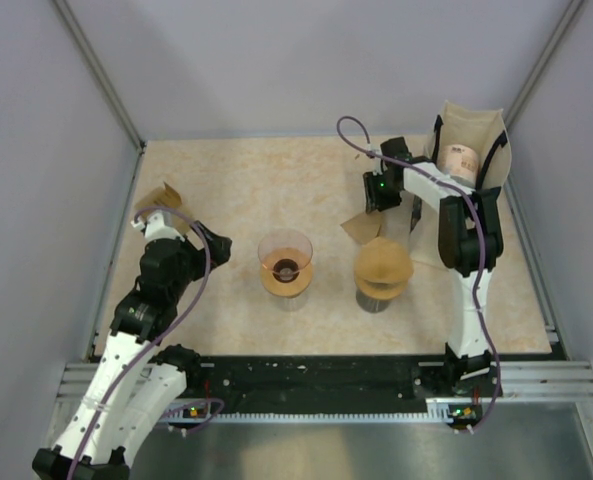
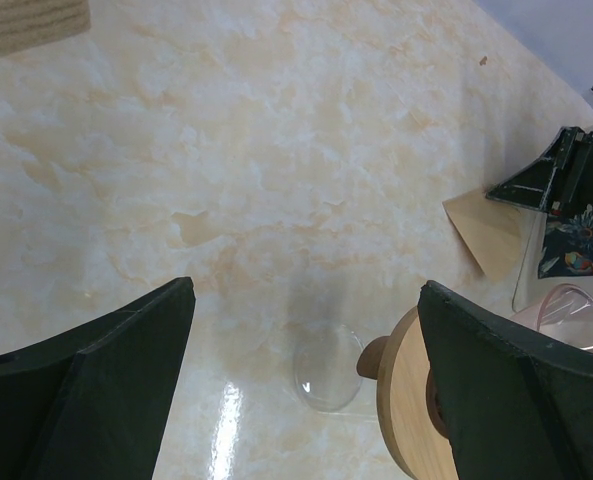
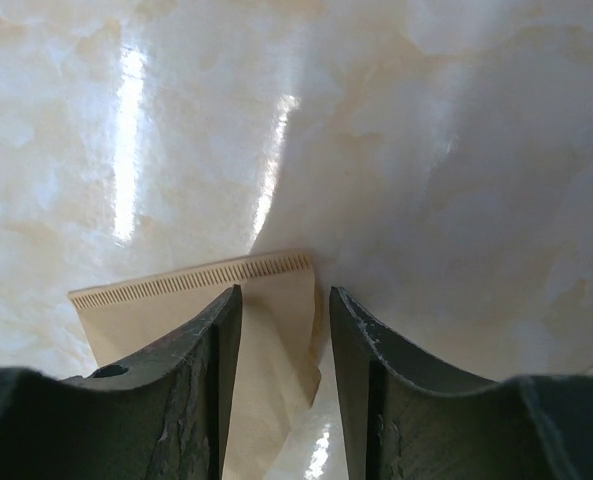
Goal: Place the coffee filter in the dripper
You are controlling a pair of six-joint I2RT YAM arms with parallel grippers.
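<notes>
Right hand: fingers narrowly parted, straddling one corner of the filter beside its crimped edge. The filter lies on the surface, behind and to the right of the dripper, apart from it. Left hand: spread wide over bare surface left of the dripper.
</notes>
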